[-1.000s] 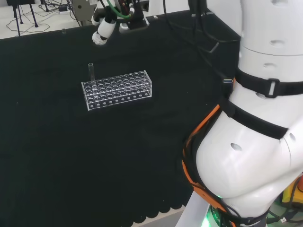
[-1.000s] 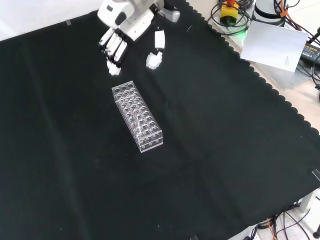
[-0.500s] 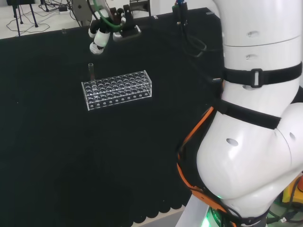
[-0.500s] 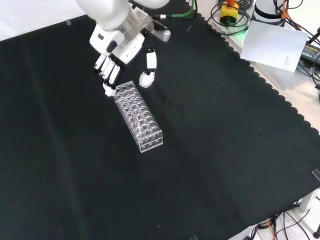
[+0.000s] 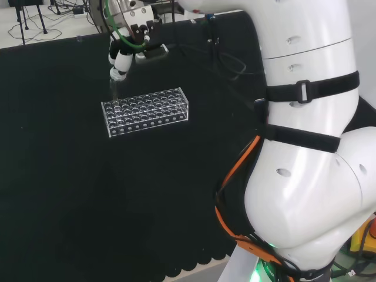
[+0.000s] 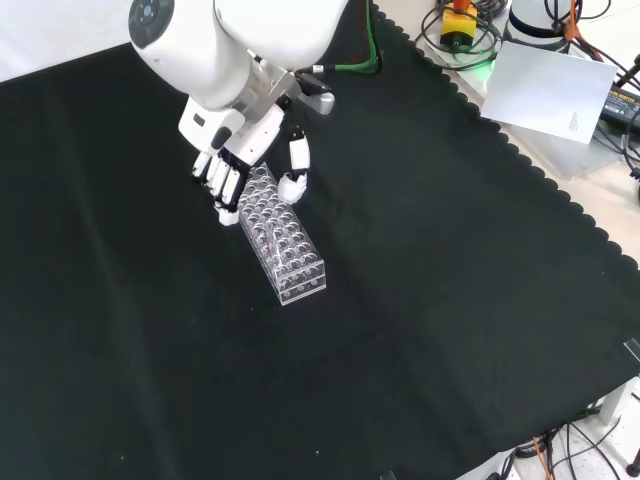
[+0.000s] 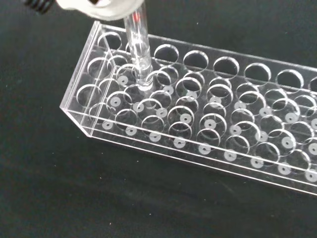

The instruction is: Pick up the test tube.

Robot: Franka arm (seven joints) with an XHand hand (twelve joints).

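Note:
A clear plastic rack (image 5: 145,110) with several rows of holes lies on the black cloth. One clear test tube (image 5: 113,91) stands upright in a hole at the rack's left end in the head view. The hand (image 5: 120,59) hovers right above the tube's top. In the front view the hand (image 6: 238,150) is over the rack's (image 6: 288,245) far end, with fingers (image 6: 224,188) pointing down on one side and the thumb (image 6: 295,172) apart on the other; it is open. The wrist view shows the tube (image 7: 139,54) rising from the rack (image 7: 208,129) to a blurred white part of the hand.
In the front view a white sheet (image 6: 555,90) and a yellow box with cables (image 6: 458,22) lie beyond the cloth's scalloped edge at the top right. The arm's big white links (image 5: 305,147) stand at the right of the head view.
The hand has come down and moved in from beyond the rack's end to just above the tube. The arm's links have shifted a little in the head view. Rack and tube have not moved.

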